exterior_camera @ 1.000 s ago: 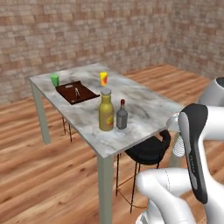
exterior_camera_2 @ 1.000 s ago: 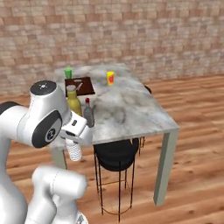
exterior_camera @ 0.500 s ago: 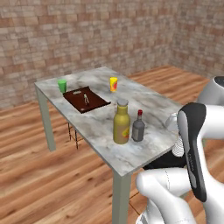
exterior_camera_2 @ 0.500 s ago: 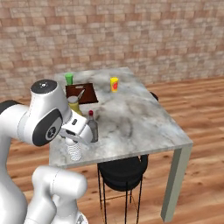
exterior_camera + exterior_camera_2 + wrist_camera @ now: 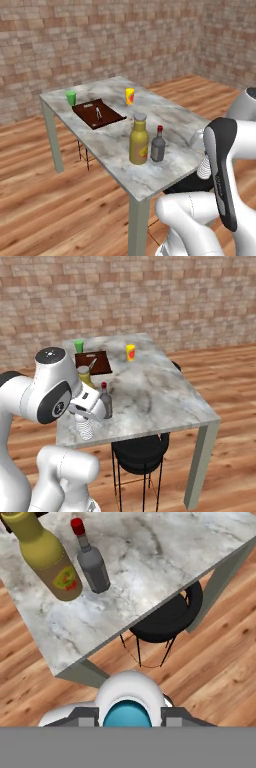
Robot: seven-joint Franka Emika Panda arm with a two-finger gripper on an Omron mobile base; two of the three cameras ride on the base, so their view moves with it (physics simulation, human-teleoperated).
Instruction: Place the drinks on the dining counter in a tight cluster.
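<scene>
The dining counter carries two of the drinks side by side near its front edge. One is a tall yellow bottle, the other a shorter dark grey bottle with a red cap. My gripper is shut on the small clear ribbed bottle, whose blue cap sits between the fingers. The held bottle hangs just off the counter's near edge, over the floor.
Toward the far end of the counter are a brown tray, a green cup and a yellow cup. A black stool stands under the near edge. Wooden floor and brick walls surround the counter.
The whole picture has shifted in both base views: the base has moved along the counter and closer to it. The clear bottle stays in my gripper.
</scene>
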